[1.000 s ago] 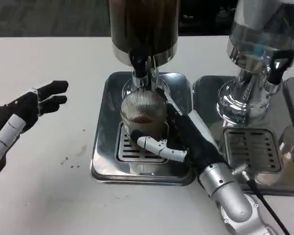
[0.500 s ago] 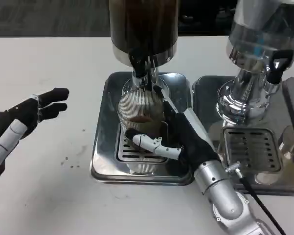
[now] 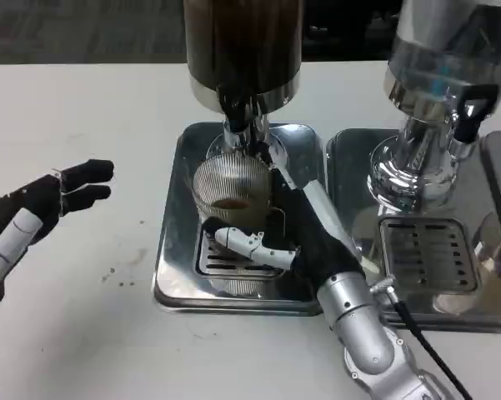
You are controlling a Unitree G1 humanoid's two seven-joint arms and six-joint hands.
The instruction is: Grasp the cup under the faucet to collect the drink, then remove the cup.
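Two tall drink dispensers stand on the white surface [image 3: 83, 100], each over its own steel drip tray. The dark-filled cylindrical dispenser [image 3: 243, 50] sits above the left stainless drip tray [image 3: 177, 250]; the clear chrome-based dispenser [image 3: 438, 92] sits to its right.

Under the dark dispenser's black faucet [image 3: 237, 112] is the ribbed clear glass cup [image 3: 232, 190], over the slotted grate, with a shallow layer of brown drink in it. The right hand [image 3: 296, 229] is wrapped around the cup from its right side, fingers closed on the glass. The left hand [image 3: 42, 208] hovers over the surface well to the left, fingers spread and holding nothing.

The biggest risk is probably a spill: the ribbed glass may slip in a loose grip, and any tilt on lifting would slop the drink onto the tray. Pulling the cup away while the faucet runs would send liquid onto the grate. The rim sits near the faucet, so lifting straight up could knock it.
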